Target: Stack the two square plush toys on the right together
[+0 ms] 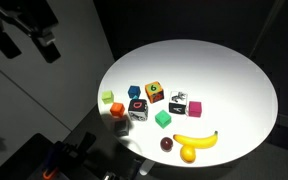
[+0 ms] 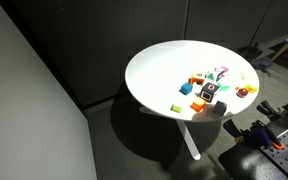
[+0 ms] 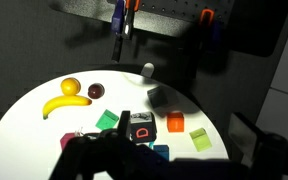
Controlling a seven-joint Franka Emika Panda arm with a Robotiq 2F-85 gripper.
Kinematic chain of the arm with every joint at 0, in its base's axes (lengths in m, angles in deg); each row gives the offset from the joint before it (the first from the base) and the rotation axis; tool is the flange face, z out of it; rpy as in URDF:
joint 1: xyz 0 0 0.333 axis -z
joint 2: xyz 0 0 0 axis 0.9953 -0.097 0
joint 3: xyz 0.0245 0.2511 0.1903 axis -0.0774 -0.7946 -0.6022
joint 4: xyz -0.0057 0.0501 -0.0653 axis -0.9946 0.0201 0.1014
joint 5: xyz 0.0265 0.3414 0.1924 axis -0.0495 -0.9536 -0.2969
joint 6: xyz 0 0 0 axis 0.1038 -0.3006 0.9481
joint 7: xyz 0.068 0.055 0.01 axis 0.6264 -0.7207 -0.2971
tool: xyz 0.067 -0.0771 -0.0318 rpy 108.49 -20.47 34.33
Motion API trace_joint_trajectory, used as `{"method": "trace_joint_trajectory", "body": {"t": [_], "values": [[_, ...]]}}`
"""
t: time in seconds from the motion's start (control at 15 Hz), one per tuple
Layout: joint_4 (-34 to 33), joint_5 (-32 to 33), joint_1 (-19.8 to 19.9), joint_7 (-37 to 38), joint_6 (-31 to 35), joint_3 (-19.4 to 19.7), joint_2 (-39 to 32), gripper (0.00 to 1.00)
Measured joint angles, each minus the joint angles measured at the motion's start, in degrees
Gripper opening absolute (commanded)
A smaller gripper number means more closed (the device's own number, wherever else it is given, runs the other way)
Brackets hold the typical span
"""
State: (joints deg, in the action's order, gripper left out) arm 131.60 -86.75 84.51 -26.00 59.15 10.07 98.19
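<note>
The soft cube with orange, green and yellow faces and a "6" [image 1: 154, 91] sits mid-table in an exterior view. The black cube with white marks [image 1: 178, 101] sits just right of it, apart from it and next to a pink cube [image 1: 195, 108]. My gripper [image 1: 46, 48] hangs high above and off the table's left side. In the wrist view my gripper [image 3: 181, 128] is open and empty, with its fingers as dark shapes well above the table. I cannot pick out either task cube with certainty in the wrist view.
On the round white table [image 1: 234, 70] there are also a black cube with a red mark [image 3: 141, 127], an orange cube [image 3: 174, 122], a lime cube [image 3: 200, 139], green cube [image 3: 107, 120], blue cube [image 1: 134, 92], banana [image 3: 64, 103], plum [image 3: 95, 91] and a yellow fruit [image 3: 71, 87].
</note>
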Motion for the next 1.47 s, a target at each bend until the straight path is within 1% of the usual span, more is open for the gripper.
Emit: {"method": "trace_joint_trajectory", "body": {"t": [0.6, 0.87, 1.13, 1.47], "values": [[-0.02, 0.0, 0.0, 0.09, 0.29, 0.0, -0.07, 1.0], [-0.5, 0.0, -0.02, 0.25, 3.9, -0.29, -1.4, 1.0], [-2.53, 0.0, -0.09, 0.87, 9.72, -1.33, -5.67, 1.0], [-8.29, 0.0, -0.1, 1.09, 14.79, -2.1, -14.52, 1.0]]}}
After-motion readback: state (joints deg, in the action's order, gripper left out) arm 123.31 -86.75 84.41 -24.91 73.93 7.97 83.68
